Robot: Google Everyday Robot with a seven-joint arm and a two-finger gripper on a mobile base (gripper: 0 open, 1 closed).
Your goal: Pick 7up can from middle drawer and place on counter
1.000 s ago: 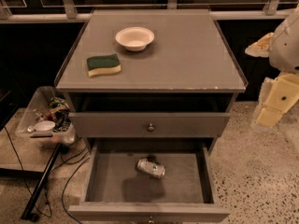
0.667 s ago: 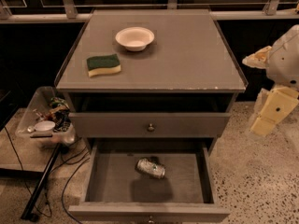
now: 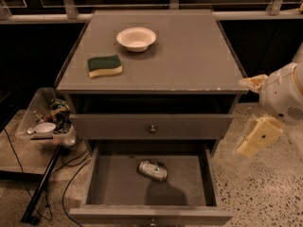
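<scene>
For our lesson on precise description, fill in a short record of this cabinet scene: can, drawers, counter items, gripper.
7up can: lying on its side, near the centre of the drawer floor
middle drawer: pulled open, holds only the can
upper drawer: closed
counter: holds a white bowl at the back and a green-and-yellow sponge front left, set apart
gripper: right of the cabinet, outside the drawer, well away from the can
task state: can not yet picked
</scene>
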